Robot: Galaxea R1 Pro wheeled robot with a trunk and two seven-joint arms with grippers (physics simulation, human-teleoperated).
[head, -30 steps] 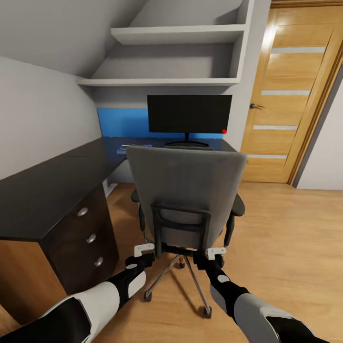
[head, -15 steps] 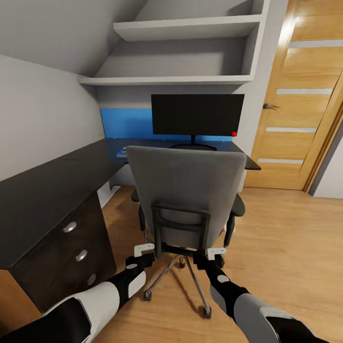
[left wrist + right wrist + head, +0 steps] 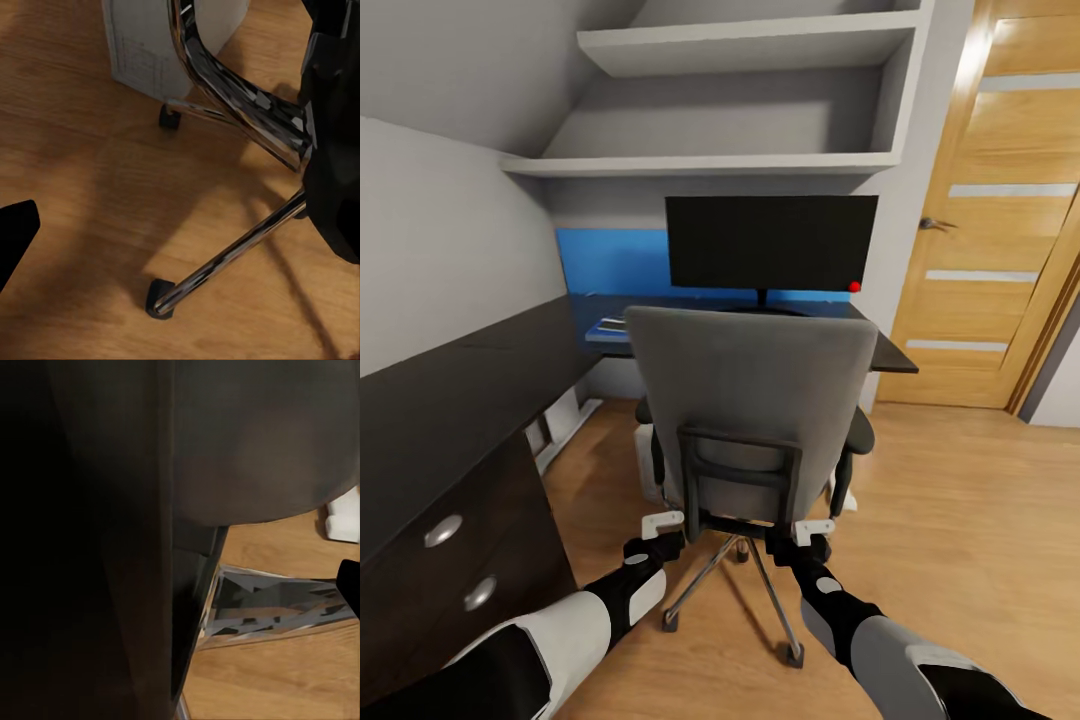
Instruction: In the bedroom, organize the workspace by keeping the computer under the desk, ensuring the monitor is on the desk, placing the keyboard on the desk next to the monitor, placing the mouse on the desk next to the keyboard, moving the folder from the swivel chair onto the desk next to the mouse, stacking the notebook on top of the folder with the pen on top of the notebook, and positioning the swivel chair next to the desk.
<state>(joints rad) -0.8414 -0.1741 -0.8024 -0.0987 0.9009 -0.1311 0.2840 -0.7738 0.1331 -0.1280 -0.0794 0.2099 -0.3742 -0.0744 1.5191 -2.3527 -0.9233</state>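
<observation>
Both tools, left point(image 3: 663, 527) and right point(image 3: 812, 532), grip the chair point(image 3: 752, 400) back's lower frame, centre frame, facing table point(image 3: 480, 370) and monitor point(image 3: 771, 243).

Pale grey walls point(image 3: 450, 230) meet under a sloped ceiling point(image 3: 480, 60) at the upper left. Two thick white wall shelves point(image 3: 740, 45) sit one above the other in the corner recess, the lower one point(image 3: 700, 165) running wider toward the slope. At the right stands a honey-coloured wooden door point(image 3: 1000, 220) with horizontal frosted glass strips and a small metal lever handle point(image 3: 932, 224). The warm light wood plank floor point(image 3: 960, 520) spreads below, with soft shadows across it.
</observation>
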